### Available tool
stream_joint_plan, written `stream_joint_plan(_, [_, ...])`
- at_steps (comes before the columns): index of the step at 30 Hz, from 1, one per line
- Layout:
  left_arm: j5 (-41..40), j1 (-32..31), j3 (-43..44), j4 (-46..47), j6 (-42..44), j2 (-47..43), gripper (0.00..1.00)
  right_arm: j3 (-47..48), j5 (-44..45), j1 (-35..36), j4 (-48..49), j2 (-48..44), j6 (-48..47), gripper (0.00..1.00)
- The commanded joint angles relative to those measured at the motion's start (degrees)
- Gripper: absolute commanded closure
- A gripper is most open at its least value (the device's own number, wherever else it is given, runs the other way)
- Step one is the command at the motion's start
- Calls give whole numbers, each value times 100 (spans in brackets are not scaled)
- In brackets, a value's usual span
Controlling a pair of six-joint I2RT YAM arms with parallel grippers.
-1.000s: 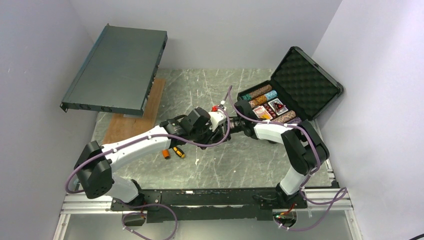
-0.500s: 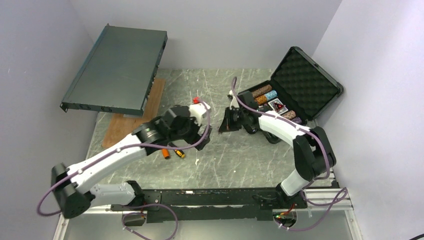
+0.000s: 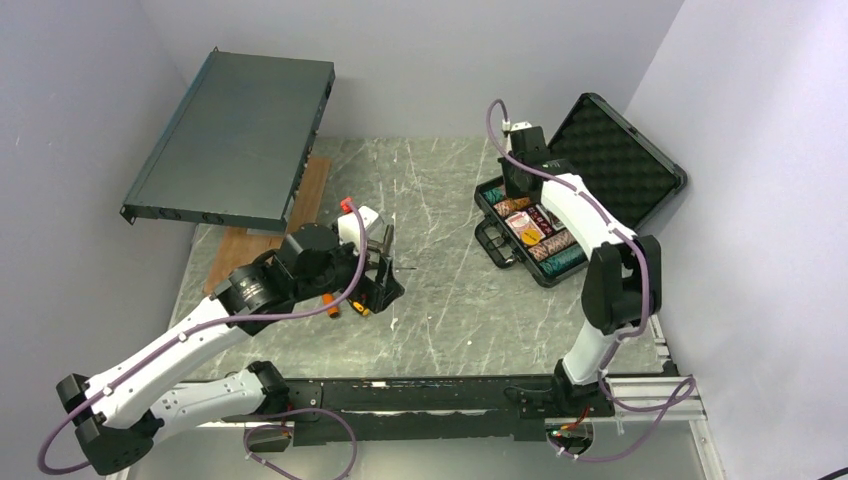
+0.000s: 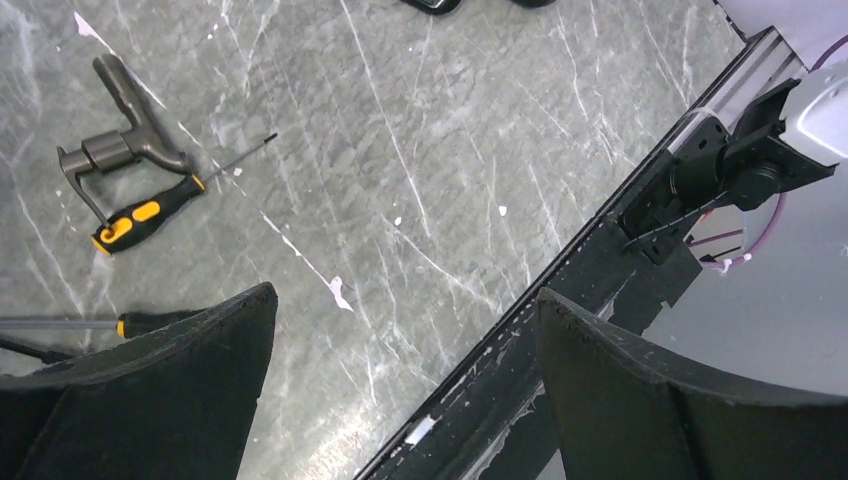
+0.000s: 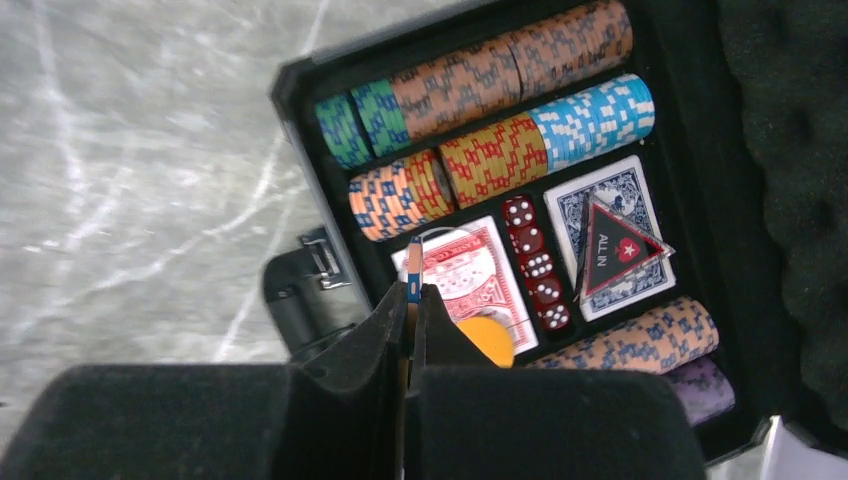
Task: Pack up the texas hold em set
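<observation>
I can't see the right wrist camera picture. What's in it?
The right gripper pinches a thin striped chip edge-on above the open black case. Inside lie rows of striped poker chips, a red card deck, a blue card deck and red dice.

We seem to be in a robotics lab: plain walls [image 3: 450,60] box a scratched surface [image 3: 440,200] edged with aluminium rail [image 3: 690,410].

Looked from high behind the near edge over the whole table [image 3: 440,200]. From left wrist, faced tabletop and screwdriver [image 4: 150,212] closely; from right wrist, hung close above the case [image 5: 300,90], shared with overhead.
</observation>
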Motion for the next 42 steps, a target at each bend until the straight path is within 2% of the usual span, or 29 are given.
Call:
stream_joint_plan(1, [81,20,40,-203,-253,-184,1,307,-540,-76,14,528,-1342,100])
stream_joint_plan(5, [9,24,69,-304,-245,-207,1,660,-789,-155,-268,964,-1565,100])
stream_joint_plan(9, [49,22,52,-274,-275,-139,1,619,-1162,-157,-161,1032,-1619,100])
stream_joint_plan(25, [139,18,330,-257,-178,354,1,658,-1264,-157,-97,1458,-1735,100])
stream_joint_plan(36, [128,20,444,-329,-125,429,1,734,-578,-157,4,1623,-1659,100])
stream_joint_plan(42, [129,20,470,-358,-112,445,1,749,-570,-161,106,1712,-1706,100])
